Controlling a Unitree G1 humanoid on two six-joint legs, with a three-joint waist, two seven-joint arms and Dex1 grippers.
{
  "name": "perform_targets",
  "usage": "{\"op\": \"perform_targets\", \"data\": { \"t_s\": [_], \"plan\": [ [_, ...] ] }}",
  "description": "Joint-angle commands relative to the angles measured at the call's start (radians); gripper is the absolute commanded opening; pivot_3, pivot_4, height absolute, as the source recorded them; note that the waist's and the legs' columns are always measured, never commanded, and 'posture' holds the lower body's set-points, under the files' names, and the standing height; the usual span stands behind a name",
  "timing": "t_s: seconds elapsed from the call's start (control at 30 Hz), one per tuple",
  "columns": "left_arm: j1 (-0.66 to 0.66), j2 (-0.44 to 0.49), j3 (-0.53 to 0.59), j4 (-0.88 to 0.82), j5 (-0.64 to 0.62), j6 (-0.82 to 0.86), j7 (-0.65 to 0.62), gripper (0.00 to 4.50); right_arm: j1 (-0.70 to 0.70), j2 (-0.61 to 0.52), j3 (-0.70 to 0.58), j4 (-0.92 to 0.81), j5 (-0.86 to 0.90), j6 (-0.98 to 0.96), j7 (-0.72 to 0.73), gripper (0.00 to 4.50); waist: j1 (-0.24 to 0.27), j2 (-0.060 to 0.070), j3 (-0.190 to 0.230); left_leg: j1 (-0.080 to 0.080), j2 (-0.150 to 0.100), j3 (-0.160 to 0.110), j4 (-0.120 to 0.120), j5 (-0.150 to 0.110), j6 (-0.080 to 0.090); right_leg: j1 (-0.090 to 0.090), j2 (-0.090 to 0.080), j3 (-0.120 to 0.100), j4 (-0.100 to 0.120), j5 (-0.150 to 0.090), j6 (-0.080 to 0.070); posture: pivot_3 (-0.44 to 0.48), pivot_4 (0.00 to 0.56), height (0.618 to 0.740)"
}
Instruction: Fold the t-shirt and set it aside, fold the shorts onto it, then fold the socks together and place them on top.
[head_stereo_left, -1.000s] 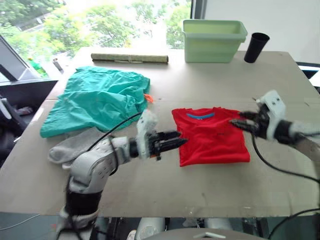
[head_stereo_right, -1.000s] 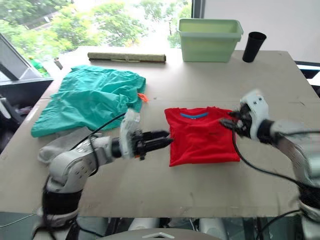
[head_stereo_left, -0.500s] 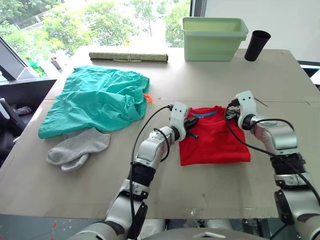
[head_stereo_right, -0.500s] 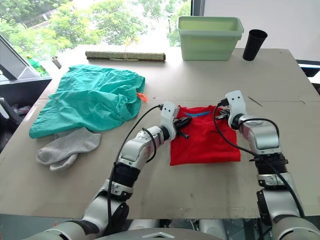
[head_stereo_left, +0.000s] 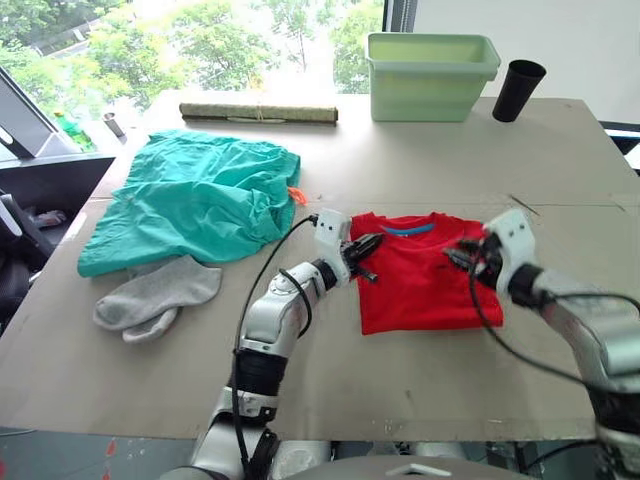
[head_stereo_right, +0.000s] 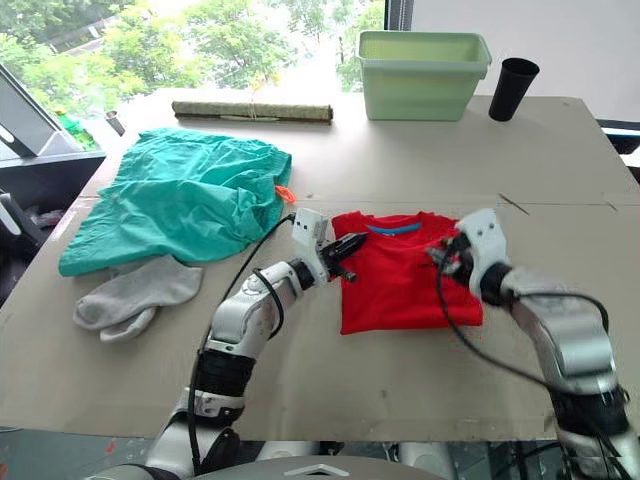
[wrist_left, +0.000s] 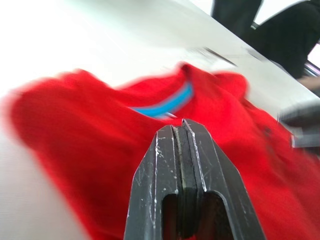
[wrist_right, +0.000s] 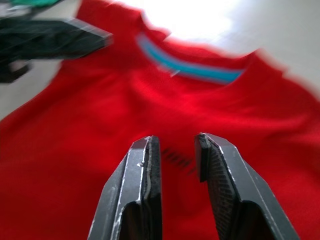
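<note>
Left gripper (wrist_left: 181, 131) jaws pressed together, empty, at the shirt's (head_stereo_left: 425, 280) left collar edge; right gripper (wrist_right: 176, 146) jaws spread, over the shirt's right side; the shirt lies folded mid-surface (head_stereo_left: 420, 160); shorts (head_stereo_left: 195, 200) bunched left of the shirt; socks (head_stereo_left: 155, 297) just below the shorts.

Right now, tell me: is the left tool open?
No. In the left wrist view the left tool has both fingers pressed together above the t-shirt.

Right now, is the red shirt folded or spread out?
Folded. The t-shirt lies as a compact rectangle with no sleeves sticking out, blue neck label on top, between the left gripper and right gripper.
</note>
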Motion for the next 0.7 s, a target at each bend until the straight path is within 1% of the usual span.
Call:
{"op": "perform_targets", "data": {
  "t_s": [0.03,0.13,0.27,0.37,0.5,0.53,0.6,0.63,0.7],
  "plan": [
    [-0.03,-0.005,-0.041,0.049,0.051,0.009,0.012,0.0,0.081,-0.031,-0.006,-0.075,-0.009,0.039,-0.028,1.36,0.004,0.0,0.0,0.0,-0.001,0.0,0.0,0.0,0.001,0.001,0.0,0.0,0.0,0.0,0.0,0.0,0.15,0.74],
    [-0.034,-0.004,-0.025,0.109,0.097,0.004,0.073,0.0,0.172,-0.105,0.012,-0.091,-0.059,0.051,-0.029,1.36,0.002,0.0,0.0,0.002,-0.001,-0.001,0.0,-0.001,0.002,0.002,0.0,0.0,0.001,0.0,0.0,0.0,0.15,0.74],
    [-0.02,0.034,-0.04,0.141,0.153,-0.005,0.091,0.0,0.271,-0.138,-0.052,-0.155,-0.02,0.08,-0.012,1.36,0.001,-0.001,-0.003,0.004,-0.001,-0.002,0.0,-0.001,0.002,0.004,0.001,0.0,0.0,0.0,0.0,0.0,0.15,0.74],
    [-0.013,0.052,-0.039,0.151,0.159,-0.008,0.079,0.0,0.346,-0.165,-0.097,-0.212,0.001,0.12,0.002,1.36,0.001,-0.001,-0.004,0.005,-0.001,-0.003,0.0,-0.001,0.002,0.006,0.001,0.0,0.0,0.0,0.0,0.0,0.15,0.74],
    [-0.018,0.053,-0.032,0.161,0.15,-0.02,0.074,0.0,0.403,-0.192,-0.129,-0.228,-0.007,0.11,0.003,1.36,0.0,-0.002,-0.005,0.007,-0.001,-0.004,-0.001,-0.002,0.003,0.007,0.001,0.0,-0.001,0.0,0.0,0.0,0.15,0.74],
    [-0.015,0.047,-0.018,0.142,0.125,-0.036,0.058,0.0,0.381,-0.163,-0.177,-0.236,0.032,0.115,0.001,1.36,0.0,-0.003,-0.005,0.009,-0.001,-0.004,-0.001,-0.004,0.006,0.009,0.001,0.0,-0.001,0.0,0.0,0.0,0.15,0.74],
    [0.002,0.04,0.016,0.065,0.046,-0.046,-0.002,0.0,0.263,-0.073,-0.305,-0.234,0.173,0.16,-0.022,1.36,-0.004,-0.003,-0.003,0.015,-0.001,-0.004,-0.003,-0.004,0.007,0.015,0.001,0.0,-0.002,0.0,0.0,0.0,0.15,0.74],
    [0.011,0.047,0.028,0.026,0.017,-0.044,-0.031,0.0,0.191,-0.036,-0.355,-0.223,0.237,0.191,-0.044,1.62,-0.011,-0.003,0.0,0.016,-0.001,-0.004,-0.004,-0.004,0.007,0.015,0.002,0.002,-0.002,0.0,0.0,0.0,0.15,0.74],
    [0.033,0.082,0.047,-0.055,-0.035,-0.022,-0.094,0.0,0.057,-0.012,-0.394,-0.192,0.3,0.262,-0.078,2.2,-0.019,0.0,0.003,0.017,-0.001,-0.005,-0.004,-0.004,0.007,0.014,0.003,0.005,-0.001,0.0,0.0,0.0,0.15,0.74]
  ]
}}
